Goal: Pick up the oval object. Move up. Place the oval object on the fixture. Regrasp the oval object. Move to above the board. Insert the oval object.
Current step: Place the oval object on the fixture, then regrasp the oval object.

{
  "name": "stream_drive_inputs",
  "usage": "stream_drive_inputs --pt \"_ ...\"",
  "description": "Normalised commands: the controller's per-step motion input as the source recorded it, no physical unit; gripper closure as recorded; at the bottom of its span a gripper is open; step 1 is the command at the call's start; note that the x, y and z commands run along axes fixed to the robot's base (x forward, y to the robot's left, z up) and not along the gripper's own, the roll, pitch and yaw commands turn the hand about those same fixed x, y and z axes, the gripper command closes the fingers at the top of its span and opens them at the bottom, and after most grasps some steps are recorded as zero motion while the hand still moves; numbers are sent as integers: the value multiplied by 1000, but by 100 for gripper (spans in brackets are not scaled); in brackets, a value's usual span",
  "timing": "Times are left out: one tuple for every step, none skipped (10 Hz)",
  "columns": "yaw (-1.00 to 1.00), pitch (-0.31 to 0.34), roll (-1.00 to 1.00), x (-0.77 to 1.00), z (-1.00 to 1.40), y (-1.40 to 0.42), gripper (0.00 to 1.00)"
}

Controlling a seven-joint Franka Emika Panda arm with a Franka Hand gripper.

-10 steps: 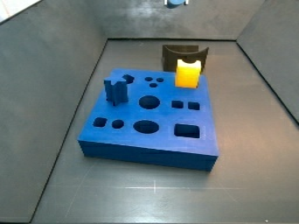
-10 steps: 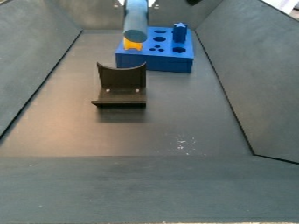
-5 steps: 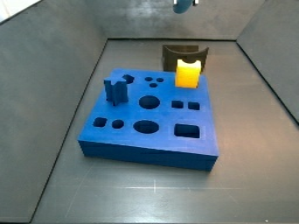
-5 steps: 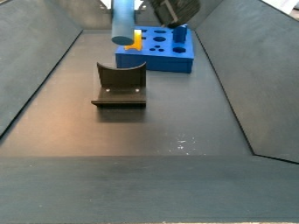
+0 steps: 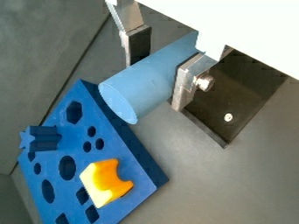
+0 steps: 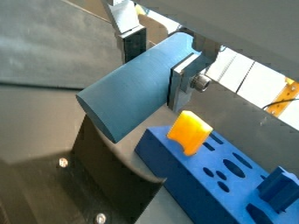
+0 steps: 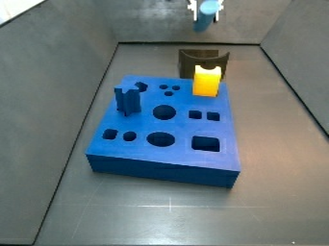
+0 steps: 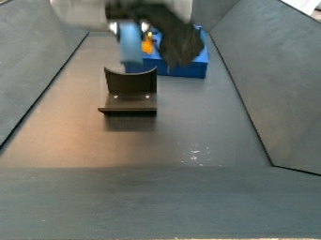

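Step in hand, as I judge it: carrying the oval object [image 5: 152,77] to the fixture [image 8: 129,91] to set it down. Going left to right in a side view: dark blue notched block [image 7: 126,99] on the left part of the board [image 7: 167,154], round and oval holes mid-board, then the yellow-orange block [image 7: 207,81] on the board near its far right corner, with the gripper [image 7: 206,9] high above it near the far wall. In both wrist views the fingers [image 5: 191,80] are clamped on the oval object, silver plates on opposite sides, peg end sticking out beyond them. The blurred side view shows the gripper hanging just over the fixture's U notch; contact cannot be told. To do it well: line the peg's long axis with the notch, come down slowly and straight, keep clear of the yellow-orange block, release only once the peg sits in the U. No brands, labels or writing readable anywhere.
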Motion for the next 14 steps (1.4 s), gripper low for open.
stream_drive_inputs --pt "-162 166 -817 167 -1000 140 100" --pt "-185 126 -600 174 -1000 141 100" --pt "-196 86 -380 183 -1000 147 100" --pt "-191 61 -258 194 -1000 138 100" --pt "-184 42 -213 192 -968 131 100" --pt "-167 5 -182 144 -704 101 100" --pt "-156 -18 -177 120 -517 81 100" --pt "-126 -29 -164 96 -289 64 100" --pt "-112 -32 -150 91 -183 64 100" --pt "0 0 0 0 0 0 0" --pt "9 -14 -81 0 1000 0 0" --pt "12 -6 -75 -9 1000 3 0" --pt "17 7 -38 -27 1000 5 0" --pt "22 15 -16 -27 1000 -1 0"
